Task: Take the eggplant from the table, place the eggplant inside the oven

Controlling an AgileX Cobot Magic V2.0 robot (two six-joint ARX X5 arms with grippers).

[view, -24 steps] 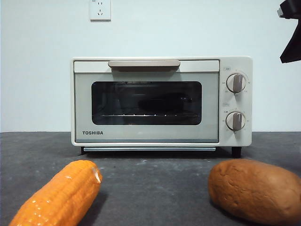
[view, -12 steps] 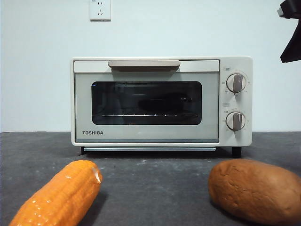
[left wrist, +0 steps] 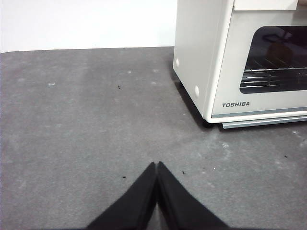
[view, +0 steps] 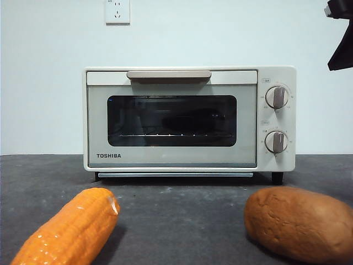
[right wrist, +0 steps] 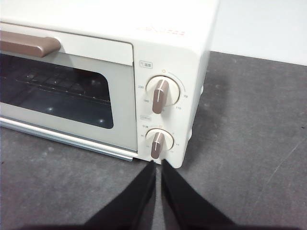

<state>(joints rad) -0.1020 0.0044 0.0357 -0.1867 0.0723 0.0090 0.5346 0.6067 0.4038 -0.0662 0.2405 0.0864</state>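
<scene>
The right end effector [right wrist: 157, 165] hangs in front of the oven [view: 187, 118], high and off to the right, well out from its two knobs [right wrist: 156, 143], its jaws drawn nearly together with only a thin slit between them and nothing held. In the front view it shows only as a black tip at the upper right corner. The left end effector [left wrist: 157, 165] waits over bare worktop [left wrist: 72, 120] off the oven's side, jaws pressed together and empty. The oven door is closed, its beige handle [view: 169, 75] untouched. Behind the dark glass, a dim dark oblong mass sits on the wire rack [view: 171, 134]; this may be the eggplant [view: 190, 121], though the tinted glass makes it hard to be sure. No eggplant lies on the worktop, where only the orange corn cob [view: 69, 232] and the brown potato [view: 300, 221] rest at the front. Judging from this, the placing step looks finished and the door shut, so the next move likely calls only for both arms to draw clear
</scene>
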